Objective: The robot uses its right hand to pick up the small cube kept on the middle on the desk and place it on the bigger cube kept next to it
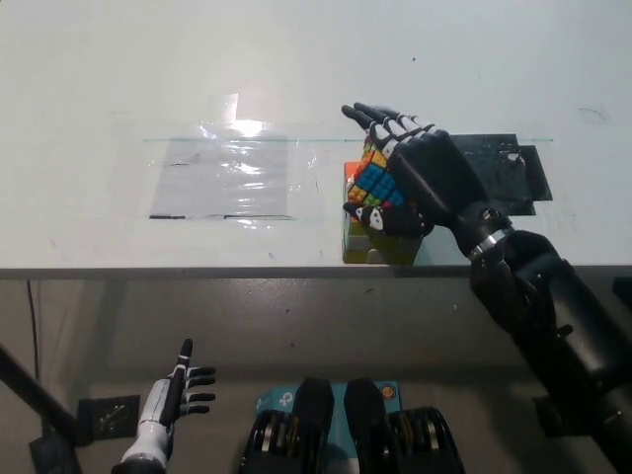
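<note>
The small multicoloured cube (376, 179) sits tilted on top of the bigger cube (356, 240), which stands near the desk's front edge. My black right hand (410, 173) lies over and to the right of the small cube. Its fingers (380, 120) stretch out flat past the cube toward the far side, and the thumb rests against the cube's near face, so the hand is open. Much of the bigger cube is hidden under the small cube and the hand. My white left hand (176, 397) hangs below the desk at the lower left, open with its fingers apart.
A clear plastic sheet (229, 176) lies flat on the white desk (118, 89) left of the cubes. A black mat (518, 168) lies under my right forearm. The desk's front edge (197, 269) runs just below the bigger cube.
</note>
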